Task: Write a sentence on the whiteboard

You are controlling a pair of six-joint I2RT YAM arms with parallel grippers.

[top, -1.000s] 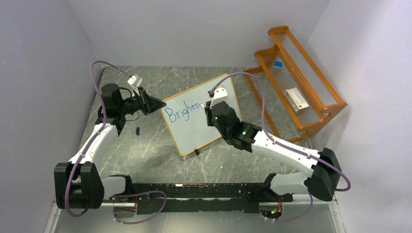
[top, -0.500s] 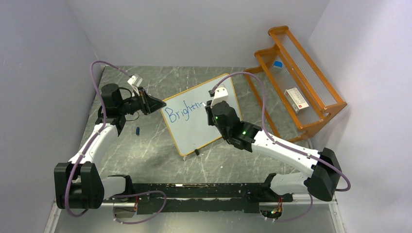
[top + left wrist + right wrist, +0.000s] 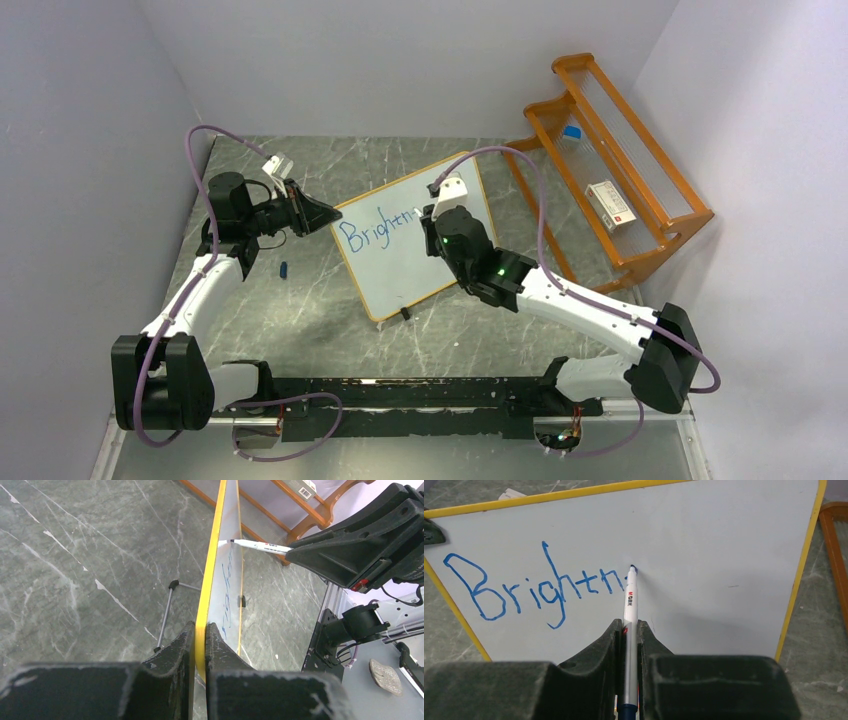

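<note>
Whiteboard [image 3: 400, 275]: it's propped up and tilted back around the middle of the grey marbled bench [image 3: 330, 320], yellow-orange frame, small black feet along the bottom edge.
sentence [image 3: 539, 587]: blue letters read "Brightn", one line across the upper left of the board.
left tool [image 3: 200, 635]: your left one is pinching the board's frame edge, one finger on each side of the yellow rim.
right tool [image 3: 628, 630]: squeezed tight on a white marker [image 3: 630, 597] that pokes straight out ahead of the fingers.
marker tip: the dark blue tip sits on the white surface just right of the "n".
rack [image 3: 620, 180]: orange wooden one, right of the board and apart from it, with a small white box [image 3: 610, 205] in it.
loose bit [image 3: 284, 269]: small dark blue thing on the bench left of the board, too tiny for you to identify.
</note>
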